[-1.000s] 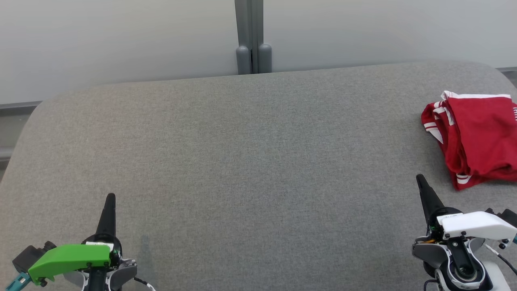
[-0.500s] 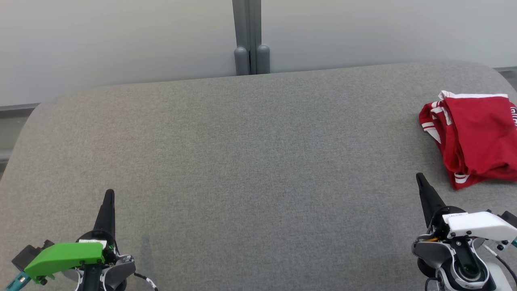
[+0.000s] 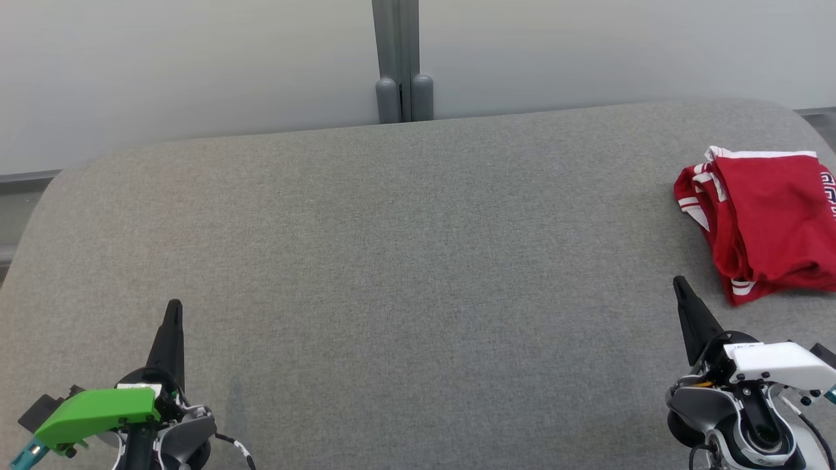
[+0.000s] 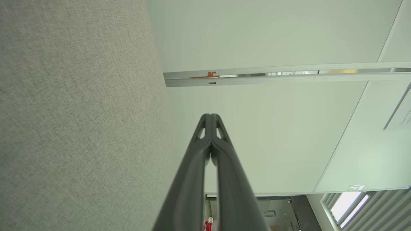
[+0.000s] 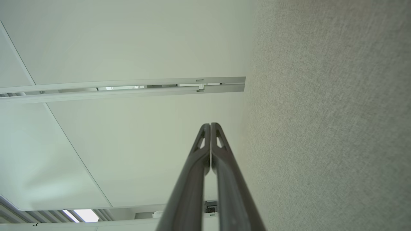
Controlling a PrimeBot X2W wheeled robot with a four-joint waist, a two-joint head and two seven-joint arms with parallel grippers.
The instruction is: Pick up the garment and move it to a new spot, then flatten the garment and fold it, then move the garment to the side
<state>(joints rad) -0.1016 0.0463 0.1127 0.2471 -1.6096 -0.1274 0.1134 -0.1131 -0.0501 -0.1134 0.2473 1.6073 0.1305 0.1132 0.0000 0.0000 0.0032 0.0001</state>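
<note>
A red garment (image 3: 767,222) with white stripes lies folded in a bundle at the far right of the grey fabric surface (image 3: 405,261), partly cut off by the view's right edge. My right gripper (image 3: 679,282) is shut and empty at the lower right, its tip just short of the garment's near corner. At the lower left my left gripper (image 3: 174,305) is shut and empty too, far from the garment. The wrist views show each pair of fingers pressed together: left gripper (image 4: 210,115), right gripper (image 5: 210,124). A sliver of the red garment (image 4: 208,225) peeks between the left fingers.
A pale wall with a grey vertical post (image 3: 397,62) runs behind the surface's far edge. The surface's corners round off at the left and right.
The head view has shifted slightly, so the whole scene slid a little left. Both grippers have edged a bit up the view. The garment lies as before.
</note>
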